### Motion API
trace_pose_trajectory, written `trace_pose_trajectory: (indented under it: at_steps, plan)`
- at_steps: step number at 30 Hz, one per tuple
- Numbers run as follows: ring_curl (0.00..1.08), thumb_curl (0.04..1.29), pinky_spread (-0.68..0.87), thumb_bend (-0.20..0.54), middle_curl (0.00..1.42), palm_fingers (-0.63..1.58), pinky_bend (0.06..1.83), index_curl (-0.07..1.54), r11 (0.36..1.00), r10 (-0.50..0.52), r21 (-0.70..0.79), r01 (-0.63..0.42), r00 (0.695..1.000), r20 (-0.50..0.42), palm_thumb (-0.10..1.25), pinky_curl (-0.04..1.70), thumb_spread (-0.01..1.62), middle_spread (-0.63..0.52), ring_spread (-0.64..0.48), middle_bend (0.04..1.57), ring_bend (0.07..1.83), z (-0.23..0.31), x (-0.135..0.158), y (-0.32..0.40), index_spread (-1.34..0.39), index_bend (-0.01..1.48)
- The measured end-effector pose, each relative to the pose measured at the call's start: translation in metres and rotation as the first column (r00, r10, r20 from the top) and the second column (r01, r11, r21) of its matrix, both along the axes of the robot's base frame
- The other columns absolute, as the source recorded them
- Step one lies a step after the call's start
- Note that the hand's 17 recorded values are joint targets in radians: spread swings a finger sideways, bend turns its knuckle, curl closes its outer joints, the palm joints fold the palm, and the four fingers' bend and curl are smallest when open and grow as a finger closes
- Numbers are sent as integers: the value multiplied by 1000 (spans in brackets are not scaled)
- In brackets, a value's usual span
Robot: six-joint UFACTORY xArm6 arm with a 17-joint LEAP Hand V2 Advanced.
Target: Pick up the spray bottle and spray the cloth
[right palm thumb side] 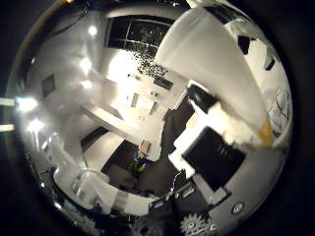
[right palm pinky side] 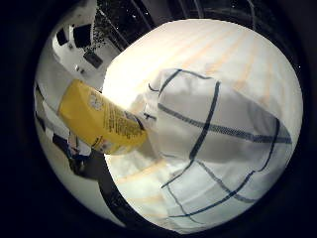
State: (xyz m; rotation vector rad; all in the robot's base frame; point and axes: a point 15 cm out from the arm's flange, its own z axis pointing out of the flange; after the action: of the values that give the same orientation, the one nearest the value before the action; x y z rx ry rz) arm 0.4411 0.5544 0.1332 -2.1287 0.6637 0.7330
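Observation:
The spray bottle (right palm pinky side: 101,119) has a yellow printed body that reaches in over the edge of the table, its end close to the cloth. The cloth (right palm pinky side: 218,148) is white with dark blue check lines and lies rumpled on the table's cream striped cover (right palm pinky side: 218,47). In the thumb side view the bottle's pale upper part (right palm thumb side: 211,64) fills the area close to the palm, ending in a yellow patch (right palm thumb side: 266,133). My right hand (right palm thumb side: 211,155) shows white and black finger parts lying curled against the bottle. The nozzle is hidden.
Beyond the table's edge the dark floor (right palm pinky side: 94,173) and white furniture (right palm pinky side: 74,54) show. The thumb side view looks out into the room, with white counters (right palm thumb side: 118,123), ceiling lights and a dark window (right palm thumb side: 138,34).

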Motion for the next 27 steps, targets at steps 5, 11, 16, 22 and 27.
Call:
trace_pose_trajectory:
  at_steps: [5, 11, 16, 22, 27]
  plan:
    - [390, 550, -63, -21, 409, 316, 777, 514, 1000, 7, -1, -7, 1000, -1, 778, 764, 1039, -55, -118, 577, 960, 1, -2, 0, -430, 293]
    - [353, 521, 150, -26, 379, 221, 707, 464, 1000, 6, -4, -6, 1000, -7, 755, 710, 1044, -37, -74, 484, 865, 1, -3, 0, -414, 238]
    - [314, 502, 327, -24, 358, 192, 631, 427, 1000, 17, -11, -17, 1000, -14, 744, 627, 1049, -13, -28, 405, 768, 0, -5, -2, -377, 190]
    - [292, 482, 410, -25, 352, 204, 570, 387, 1000, 12, -18, -12, 1000, 13, 724, 544, 1050, 7, 5, 355, 707, 12, 6, -11, -336, 177]
    - [280, 473, 422, -22, 352, 210, 546, 365, 1000, 5, -2, -5, 999, 38, 718, 495, 1056, 12, 15, 328, 665, 34, 17, -19, -325, 174]
